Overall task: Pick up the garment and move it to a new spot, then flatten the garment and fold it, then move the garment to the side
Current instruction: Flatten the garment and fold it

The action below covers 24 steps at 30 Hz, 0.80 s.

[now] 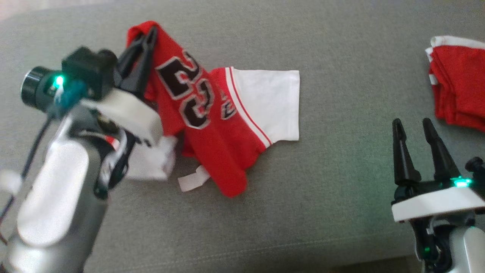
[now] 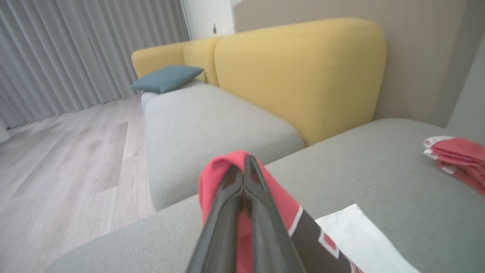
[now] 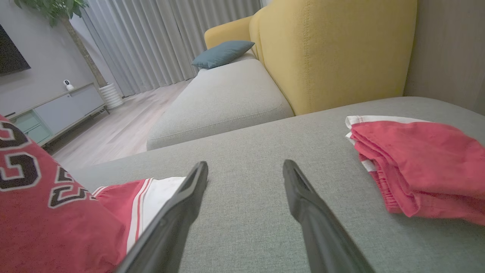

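**Left end effector** (image 1: pixel 147 35), at 10 o'clock in the head view: the fingers are pressed together, pinching the upper red edge of the garment (image 1: pixel 212 125), and the cloth is bunched into a peak around the tips. The garment is a red jersey with a black "23" and white sleeves. It lies rumpled on the grey sofa seat (image 1: pixel 341 197), just left of centre, trailing from the grip toward 5 o'clock. One white sleeve spreads flat toward 3 o'clock.

**Right end effector** (image 1: pixel 413 127), at 4 o'clock: the fingers are spread wide over the seat, well apart from the garment.

A folded red-and-white cloth (image 1: pixel 460 83) rests on the seat at 2 o'clock.

In the left wrist view, a yellow backrest (image 2: pixel 303 76) stands at 12 o'clock and a blue cushion (image 2: pixel 168 77) lies at 10 o'clock.
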Motion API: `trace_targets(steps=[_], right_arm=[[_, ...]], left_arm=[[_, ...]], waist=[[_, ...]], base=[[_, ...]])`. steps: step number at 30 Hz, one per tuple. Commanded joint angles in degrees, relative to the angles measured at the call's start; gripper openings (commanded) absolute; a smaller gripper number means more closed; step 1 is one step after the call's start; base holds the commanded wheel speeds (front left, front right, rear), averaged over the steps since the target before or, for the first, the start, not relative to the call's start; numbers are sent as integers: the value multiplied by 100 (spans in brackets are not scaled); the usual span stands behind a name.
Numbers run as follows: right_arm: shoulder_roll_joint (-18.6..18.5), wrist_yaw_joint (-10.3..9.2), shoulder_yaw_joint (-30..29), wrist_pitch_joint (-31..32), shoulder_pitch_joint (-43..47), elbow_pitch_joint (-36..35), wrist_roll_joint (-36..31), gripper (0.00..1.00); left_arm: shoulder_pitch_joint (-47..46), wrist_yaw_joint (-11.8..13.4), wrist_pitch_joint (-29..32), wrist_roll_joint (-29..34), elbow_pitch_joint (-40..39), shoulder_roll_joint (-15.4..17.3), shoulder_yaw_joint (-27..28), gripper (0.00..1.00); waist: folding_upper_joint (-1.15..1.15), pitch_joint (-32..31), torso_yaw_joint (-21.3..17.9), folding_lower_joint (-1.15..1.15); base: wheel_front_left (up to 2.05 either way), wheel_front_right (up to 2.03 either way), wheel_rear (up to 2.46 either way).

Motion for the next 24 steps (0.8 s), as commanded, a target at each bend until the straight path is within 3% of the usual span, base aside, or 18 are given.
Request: trace_targets(steps=[1,14,15,16,17,21,24], right_arm=[[-35,37,163,-65,-244,-193,59,100],[-142,37,422,-278,-662,8,236,100],[-149,37,435,-295,-685,24,240,100],[-154,37,449,-309,-706,38,245,100],[-159,37,461,-322,-725,51,246,100],[-183,37,501,-348,-764,81,238,100],[-250,37,485,-362,-756,86,169,100]], left_arm=[[-433,-46,-22,-39,108,179,293,0],[-2191,-508,-1288,-431,3992,-352,460,0],[-2275,-552,-1385,-472,4237,-418,459,4],[-2339,-587,-1462,-508,4475,-477,459,45],[-2394,-624,-1564,-522,4676,-526,443,100],[-2438,-675,-2132,-552,5198,-651,435,100],[-2144,-503,-2633,-524,5141,-715,510,100]], waist=[[0,131,-127,0],[0,776,-628,0],[0,801,-639,0],[0,825,-647,0],[0,846,-648,0],[0,862,-613,0],[0,754,-491,0]], base=[[0,0,0],[0,0,0],[0,0,0],[0,0,0],[0,0,0],[0,0,0],[0,0,0]])
